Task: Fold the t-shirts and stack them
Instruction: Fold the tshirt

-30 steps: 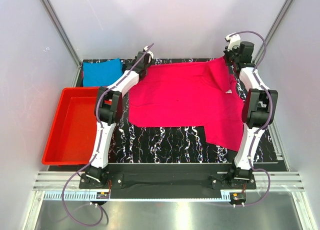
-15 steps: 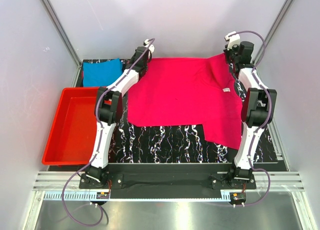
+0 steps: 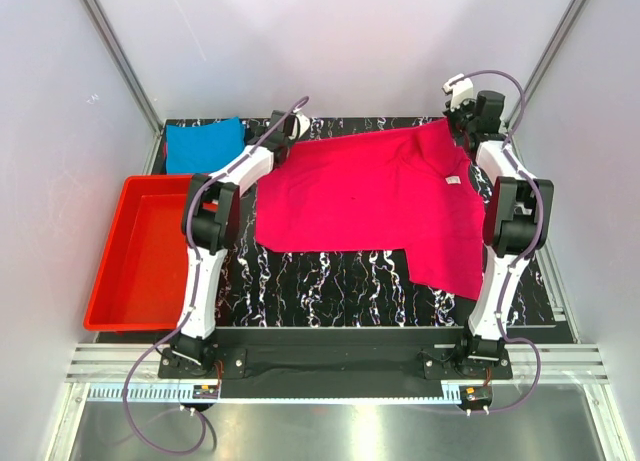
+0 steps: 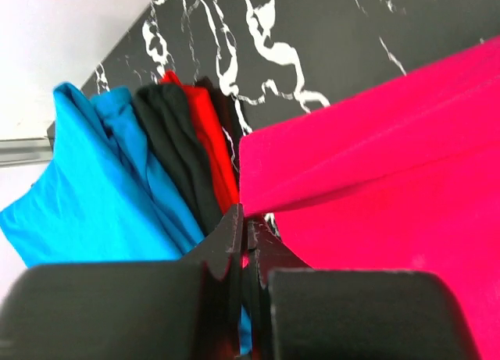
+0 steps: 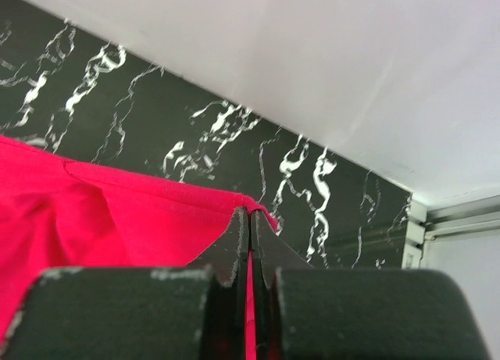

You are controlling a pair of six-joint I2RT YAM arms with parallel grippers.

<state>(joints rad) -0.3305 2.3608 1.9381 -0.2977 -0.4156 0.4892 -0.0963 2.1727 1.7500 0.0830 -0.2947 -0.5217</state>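
Black marbled table (image 3: 330, 276), white walls around. The blue shirt (image 3: 205, 144) lies just left of the left gripper (image 4: 244, 219), whose jaws are pressed together on a far corner of the pink shirt (image 3: 370, 196). The right gripper (image 5: 250, 218) pinches the opposite far corner. Risk: both holds are thin, and uneven pulling could slip a corner or skew the fold.

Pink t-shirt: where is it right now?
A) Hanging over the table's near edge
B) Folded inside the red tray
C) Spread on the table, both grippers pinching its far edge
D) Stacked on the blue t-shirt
C: the pink t-shirt lies spread across the table, and the wrist views show the left gripper and right gripper each shut on its far edge.
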